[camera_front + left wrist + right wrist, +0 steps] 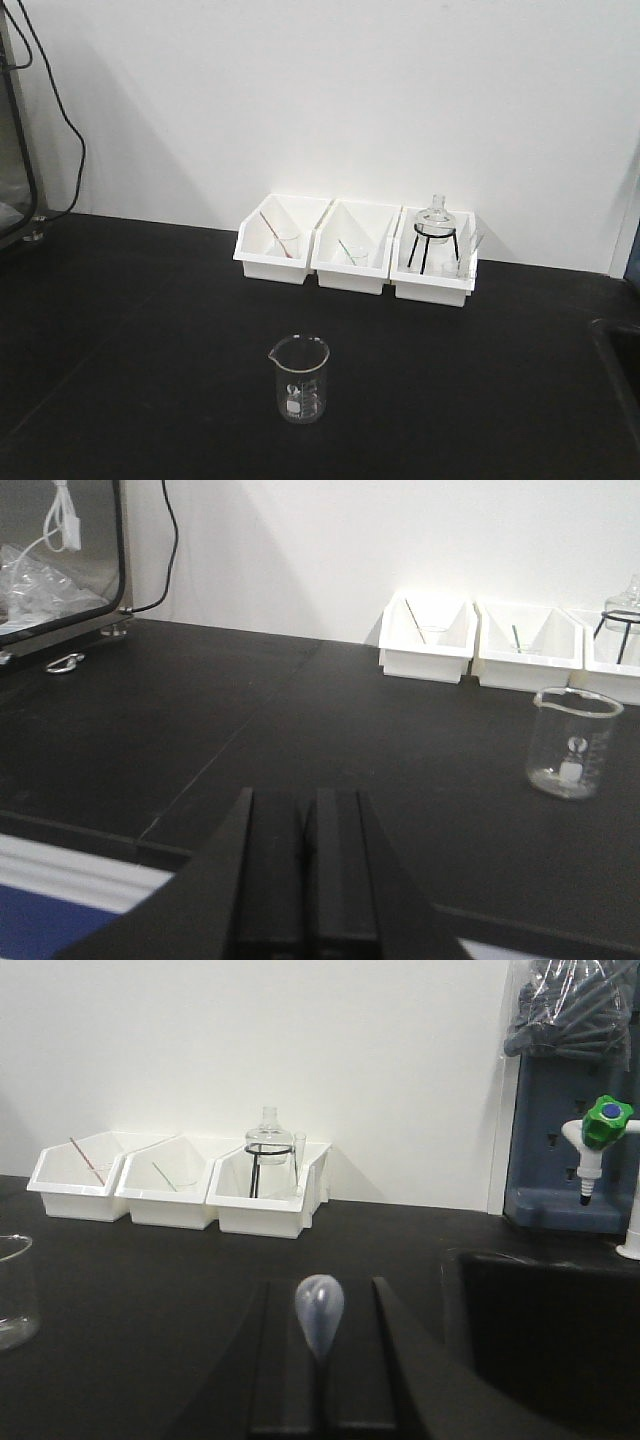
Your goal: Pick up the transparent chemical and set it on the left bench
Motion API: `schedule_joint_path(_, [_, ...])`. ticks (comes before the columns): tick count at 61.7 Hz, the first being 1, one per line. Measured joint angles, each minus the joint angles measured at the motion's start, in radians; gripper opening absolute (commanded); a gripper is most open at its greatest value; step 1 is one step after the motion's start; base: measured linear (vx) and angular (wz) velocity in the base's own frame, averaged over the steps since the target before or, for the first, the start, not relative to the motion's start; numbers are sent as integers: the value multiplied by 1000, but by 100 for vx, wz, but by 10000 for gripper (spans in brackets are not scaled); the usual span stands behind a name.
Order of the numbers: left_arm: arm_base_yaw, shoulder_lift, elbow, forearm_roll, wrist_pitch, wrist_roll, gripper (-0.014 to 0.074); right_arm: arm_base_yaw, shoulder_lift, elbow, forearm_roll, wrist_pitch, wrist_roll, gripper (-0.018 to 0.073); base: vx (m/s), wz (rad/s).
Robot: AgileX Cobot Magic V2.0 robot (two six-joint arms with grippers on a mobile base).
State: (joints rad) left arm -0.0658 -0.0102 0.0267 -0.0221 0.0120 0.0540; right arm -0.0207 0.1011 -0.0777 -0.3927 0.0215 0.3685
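The transparent chemical [319, 1318] shows only in the right wrist view, as a clear, faintly bluish bulb sticking up between the jaws. Its stem is hidden between them. My right gripper [320, 1292] is shut on it, above the black worktop of the left bench [150, 1290]. My left gripper [303, 796] is shut with nothing in it, low over the near edge of the bench [300, 730]. Neither gripper appears in the front view, where the bench [130, 330] carries three white bins [352, 247] along the white wall.
A small glass beaker [298, 378] stands mid-bench. The left bin holds a red-tinted pipette [272, 234]; the right bin holds a glass flask on a black stand [434, 232]. A black sink [540, 1330] and a green-capped tap [606, 1120] lie right. A metal-framed cabinet [60, 560] stands far left.
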Motion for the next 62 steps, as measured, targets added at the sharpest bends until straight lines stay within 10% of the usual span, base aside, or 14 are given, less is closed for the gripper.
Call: schedule_joint_path(62, [0, 0, 0, 0, 0, 0, -3, 0, 0, 0, 0, 0, 0, -3, 18, -8])
